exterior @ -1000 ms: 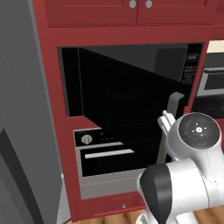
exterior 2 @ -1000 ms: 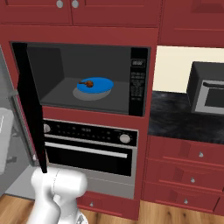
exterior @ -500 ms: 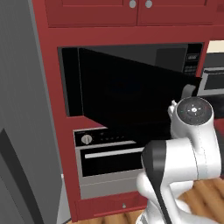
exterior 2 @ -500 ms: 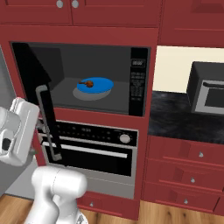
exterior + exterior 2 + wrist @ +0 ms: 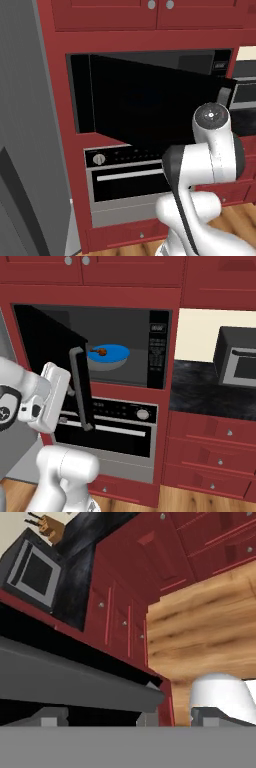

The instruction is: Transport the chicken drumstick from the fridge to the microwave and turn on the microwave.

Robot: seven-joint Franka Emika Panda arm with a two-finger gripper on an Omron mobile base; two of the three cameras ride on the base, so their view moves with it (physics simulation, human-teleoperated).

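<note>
The microwave (image 5: pixel 158 356) stands with its black door (image 5: pixel 47 351) swung partway out to the left. Inside, the chicken drumstick (image 5: pixel 101 351) lies on a blue plate (image 5: pixel 120 357). My gripper (image 5: pixel 70 388) is at the outer face of the door, right beside the grey vertical handle (image 5: pixel 80 388), with its jaws open and nothing between them. In the hand view the handle (image 5: pixel 75 684) runs as a grey bar just above my gripper (image 5: pixel 131 718). From the left, the door (image 5: pixel 150 105) hides the microwave's inside. The grey fridge (image 5: pixel 25 100) rises at the far left.
A silver-black oven (image 5: pixel 115 431) sits under the microwave. To the right, a black counter (image 5: pixel 200 386) carries a small dark appliance (image 5: pixel 240 361). Red cabinets (image 5: pixel 215 456) and drawers run below, above a wooden floor (image 5: pixel 200 637).
The microwave door has swung from wide open toward the opening. My hand has come up on the door's outer side by the handle, and the jaws have spread wider.
</note>
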